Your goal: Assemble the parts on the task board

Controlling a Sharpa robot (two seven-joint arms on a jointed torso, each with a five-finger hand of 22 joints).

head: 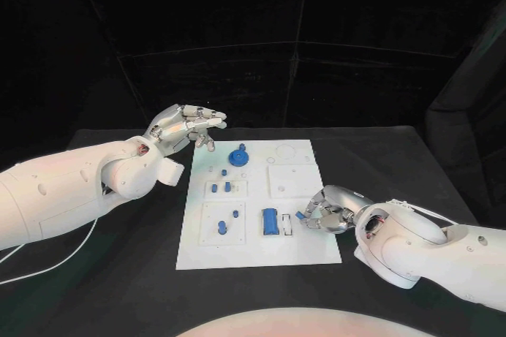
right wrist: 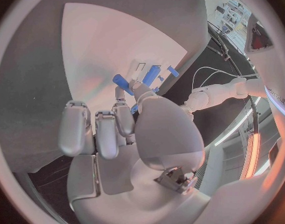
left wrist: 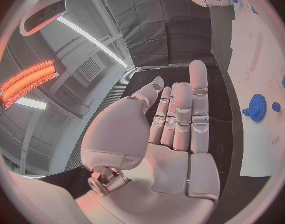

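Right hand (head: 331, 213) pinches part (right wrist: 122, 80), clearest wrist-side

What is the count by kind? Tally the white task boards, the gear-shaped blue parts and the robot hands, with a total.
White task board: 1
Gear-shaped blue part: 1
Robot hands, left hand and right hand: 2
Total: 4

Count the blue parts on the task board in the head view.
8: a gear far; three small pieces below it; two nearer; a cylinder beside them; one at the right hand, which may hide more.
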